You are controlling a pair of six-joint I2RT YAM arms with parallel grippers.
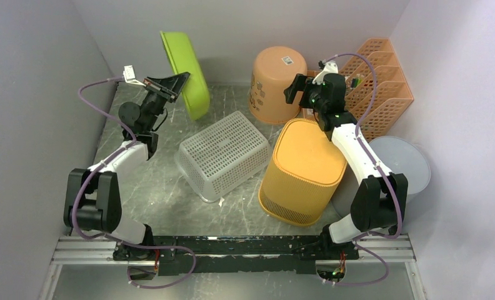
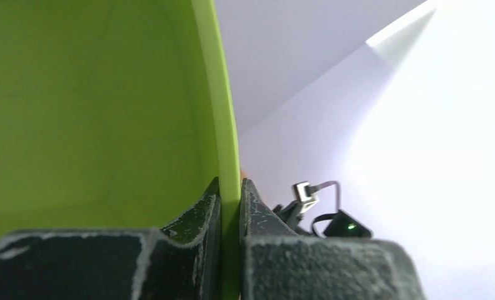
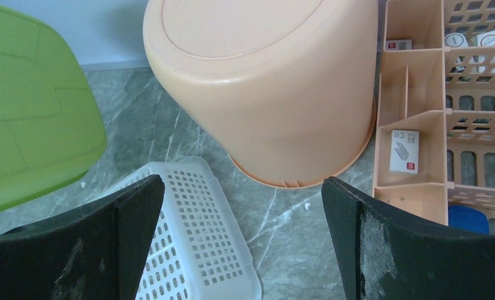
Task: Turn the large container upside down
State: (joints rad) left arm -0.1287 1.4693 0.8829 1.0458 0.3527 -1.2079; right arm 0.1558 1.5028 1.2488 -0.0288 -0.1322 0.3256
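Overhead and wrist views of the two-arm rig. The green tub (image 1: 185, 72) stands on edge at the rear left of the bench (image 1: 151, 187), close to the back wall, with its open side towards the left arm and its base towards the right; whether its lower edge touches the bench cannot be told. The left hand (image 2: 230, 209) pinches the rim of the tub, one finger inside the wall and one outside, both flat against the plastic. The right hand (image 3: 242, 187) is spread wide and holds nothing; it hangs above the bench in front of an orange bucket (image 1: 276, 84). The bucket stands mouth down at the rear centre, to the right of the tub and apart from it. A white basket (image 1: 223, 153) lies mouth down at mid-bench, between the two arms, in front of the tub and the bucket. A yellow bin (image 1: 302, 172), also mouth down, stands just right of the basket and under the right forearm. An orange rack (image 1: 382, 87) with several compartments stands against the right wall beside the bucket; small boxes lie in some of its compartments. A grey round bin stands mouth down at the right edge, behind the right arm
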